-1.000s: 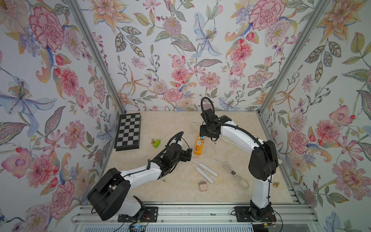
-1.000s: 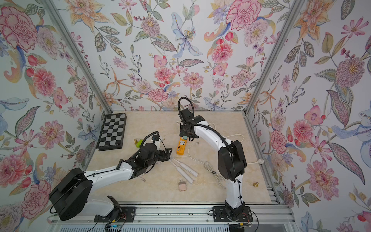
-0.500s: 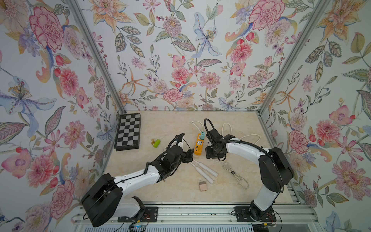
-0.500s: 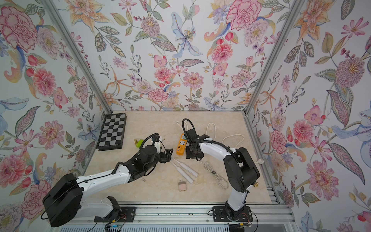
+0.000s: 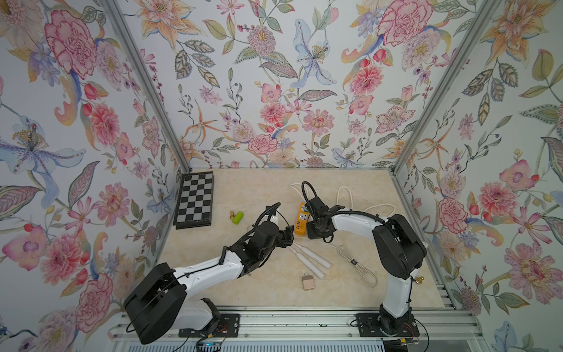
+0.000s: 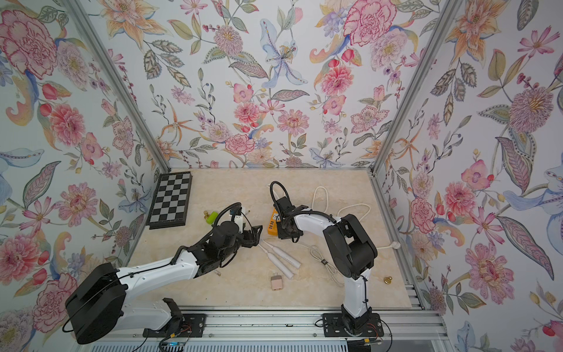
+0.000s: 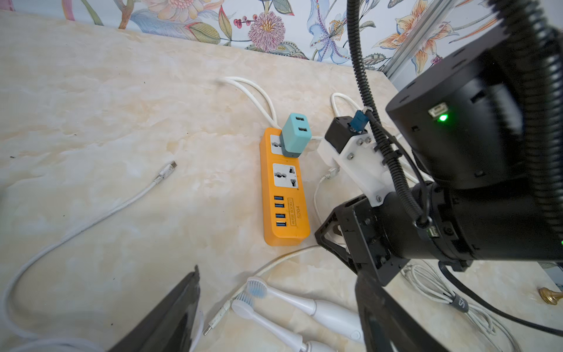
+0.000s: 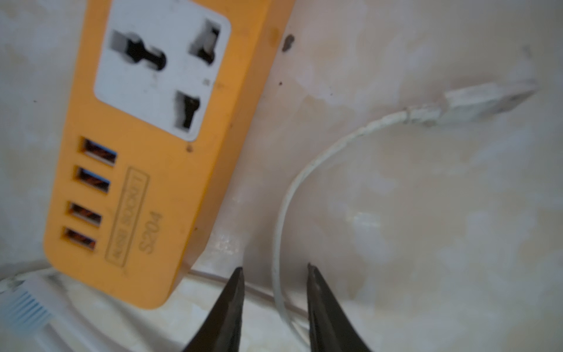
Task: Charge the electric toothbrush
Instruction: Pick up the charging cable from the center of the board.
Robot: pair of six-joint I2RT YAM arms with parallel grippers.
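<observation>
Two white electric toothbrushes (image 5: 313,259) (image 7: 304,304) lie side by side on the table, heads towards the orange power strip (image 5: 300,221) (image 8: 146,167). My left gripper (image 5: 288,236) (image 7: 277,274) is open well above the table near the brush heads, which show between its wide fingers. My right gripper (image 5: 315,234) (image 8: 274,266) is low beside the strip's near end. It is open, with a narrow gap in which a thin white cable (image 8: 283,213) lies untouched; the cable's USB plug (image 8: 487,97) rests on the table. A teal USB charger (image 7: 295,134) sits in the strip.
A chessboard (image 5: 195,199) lies at the back left, with a green piece (image 5: 237,218) near it. A pink plug adapter (image 5: 308,282) and a bundled white cable (image 5: 356,265) lie nearer the front. Another loose white cable (image 7: 164,175) lies left of the strip.
My right arm has swung down from the back of the strip to its near end, and its jaws have narrowed. My left gripper has hardly moved.
</observation>
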